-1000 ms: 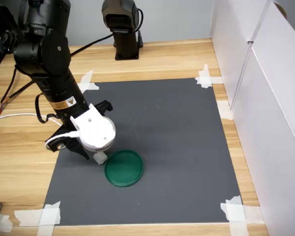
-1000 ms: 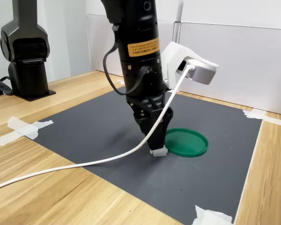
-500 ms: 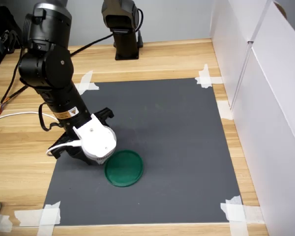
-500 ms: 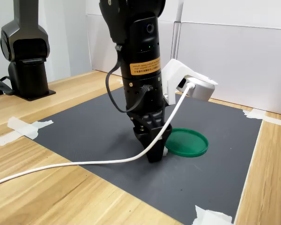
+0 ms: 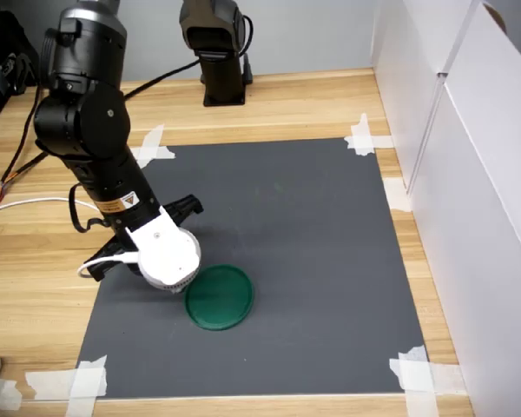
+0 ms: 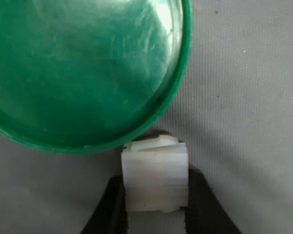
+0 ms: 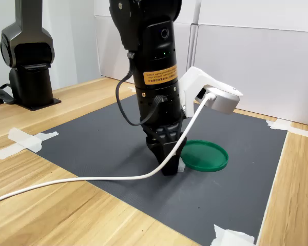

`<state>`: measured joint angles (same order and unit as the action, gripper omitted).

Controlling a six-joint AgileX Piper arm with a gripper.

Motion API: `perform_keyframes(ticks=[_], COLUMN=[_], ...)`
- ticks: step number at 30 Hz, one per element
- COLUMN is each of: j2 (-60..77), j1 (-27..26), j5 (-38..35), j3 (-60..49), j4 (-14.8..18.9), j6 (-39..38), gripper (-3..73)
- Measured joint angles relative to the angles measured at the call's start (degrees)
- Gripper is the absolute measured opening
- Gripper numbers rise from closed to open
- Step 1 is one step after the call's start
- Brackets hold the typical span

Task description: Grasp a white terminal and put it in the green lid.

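Though the white wrist camera hides the pincer (image 5: 161, 287) in the first exterior view, the wrist view shows its dark fingers (image 6: 105, 212) closed against both sides of the white terminal (image 6: 155, 178). The terminal sits on the grey mat (image 5: 330, 226), just beside the green lid (image 5: 219, 296) at lower centre. The lid's far edge is cut off in the wrist view. A white cable (image 7: 66, 182) trails across the desk (image 7: 51, 215).

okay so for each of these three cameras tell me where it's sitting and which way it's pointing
First exterior view: high, looking steeply down on the grey mat; shows the arm from above.
Second exterior view: above the table, looking down across the mat at a slant; shows the arm and gripper side-on.
Wrist view: on the wrist, looking down past the gripper at the white terminal between its fingers.
Shared: all three show the green lid.
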<state>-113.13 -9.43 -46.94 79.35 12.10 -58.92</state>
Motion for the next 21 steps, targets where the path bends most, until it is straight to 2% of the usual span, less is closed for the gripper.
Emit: perform_keyframes(ticks=[9, 18, 21], j2=[4.02, 12.5, 13.11], j1=[0.0, 0.34, 2.44], j5=[-0.35, -4.78, -5.04], j3=[0.0, 0.0, 0.0], j4=[0.23, 0.76, -1.55], j6=[0.29, 0.64, 2.39], gripper=[27.1, 27.1, 27.1])
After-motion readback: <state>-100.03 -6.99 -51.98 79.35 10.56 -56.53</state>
